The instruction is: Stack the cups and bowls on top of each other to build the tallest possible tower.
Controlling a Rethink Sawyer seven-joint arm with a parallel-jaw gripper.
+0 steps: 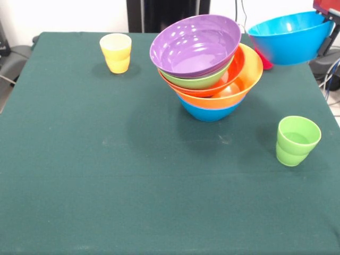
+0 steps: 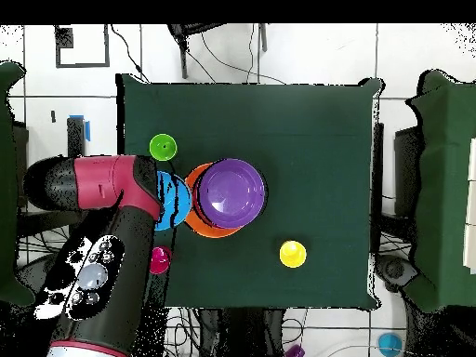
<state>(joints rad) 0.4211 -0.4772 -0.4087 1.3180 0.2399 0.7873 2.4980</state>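
Blue bowl (image 1: 291,37) aloft, apparently gripper-held (image 1: 328,13).

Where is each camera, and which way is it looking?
Front view: sits across the table, looking over it at the tower; only the gripper shows, holding a blue bowl.
Overhead view: sits above, looking straight down; the red and black arm shows.
Both show the tower, yellow cup and green cup.
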